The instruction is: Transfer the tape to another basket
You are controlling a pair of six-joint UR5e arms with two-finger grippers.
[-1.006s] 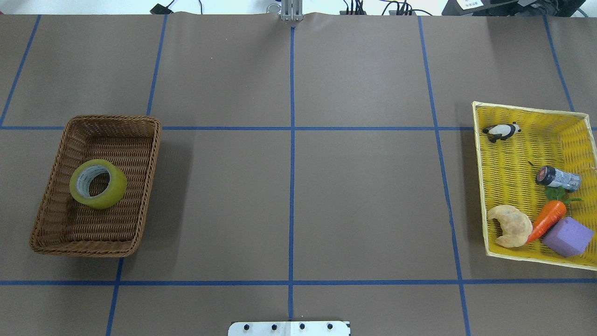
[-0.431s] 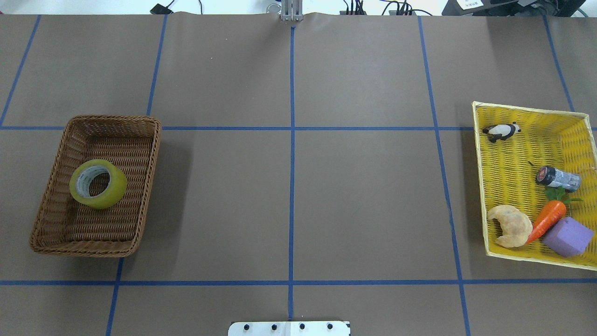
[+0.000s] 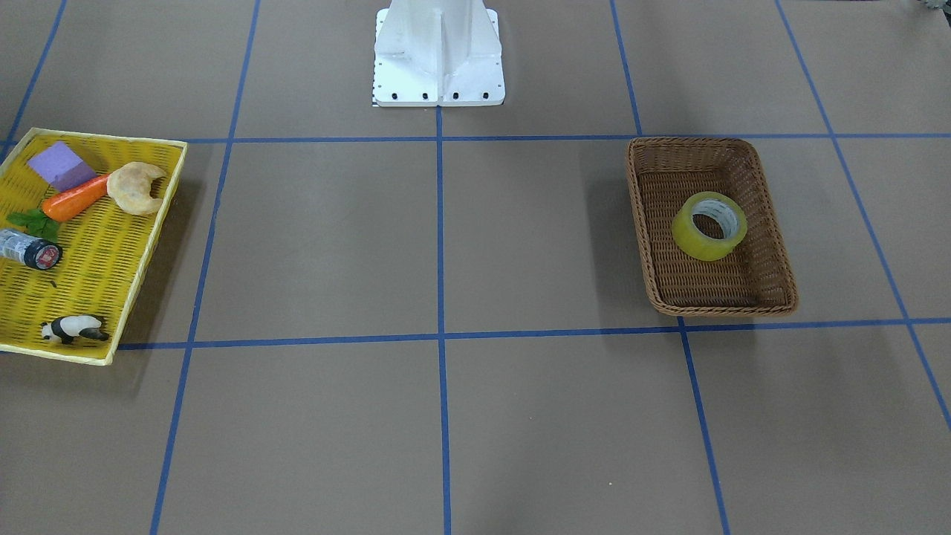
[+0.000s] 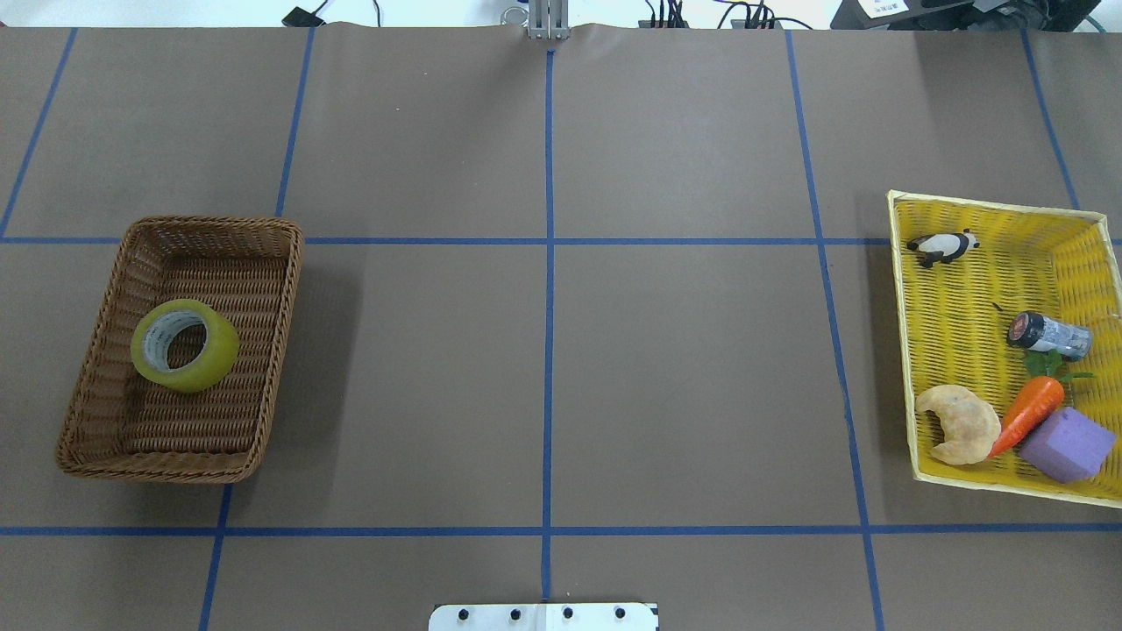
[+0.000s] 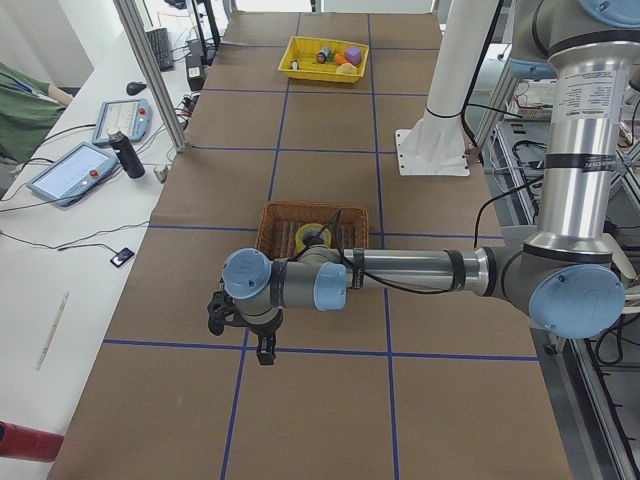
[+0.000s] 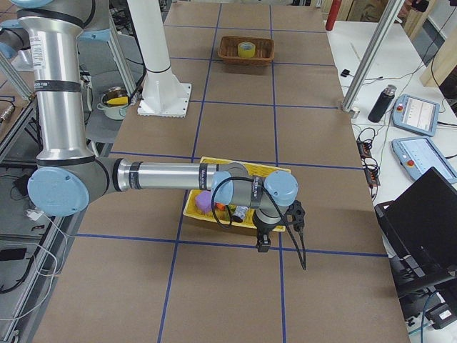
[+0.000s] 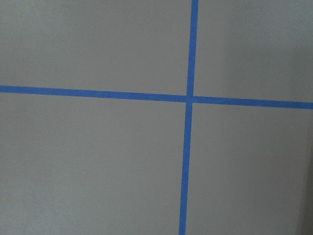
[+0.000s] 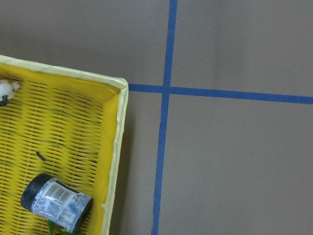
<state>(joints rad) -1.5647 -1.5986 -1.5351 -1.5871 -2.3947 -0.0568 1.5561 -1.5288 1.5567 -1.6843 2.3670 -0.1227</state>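
Lying hole-up in the basket [image 3: 776,301], the tape [image 3: 709,225] is nearer the left gripper.
Front view: a glossy translucent-yellow roll with a whitish core is seen on coarse brown wicker, mid-basket; no arm is shown. Overhead: the yellow mesh tray [image 4: 907,350] is set well apart from the basket. Left view: the left gripper [image 5: 264,352] is hung, pointing down, near the basket on its side away from the tray; released or clenched cannot be told. Right view: the right gripper [image 6: 263,244] is held far from the basket, by the tray's edge; its state cannot be told either. Wrist views: only paper, blue lines and a tray corner with some of the tray's contents are shown.
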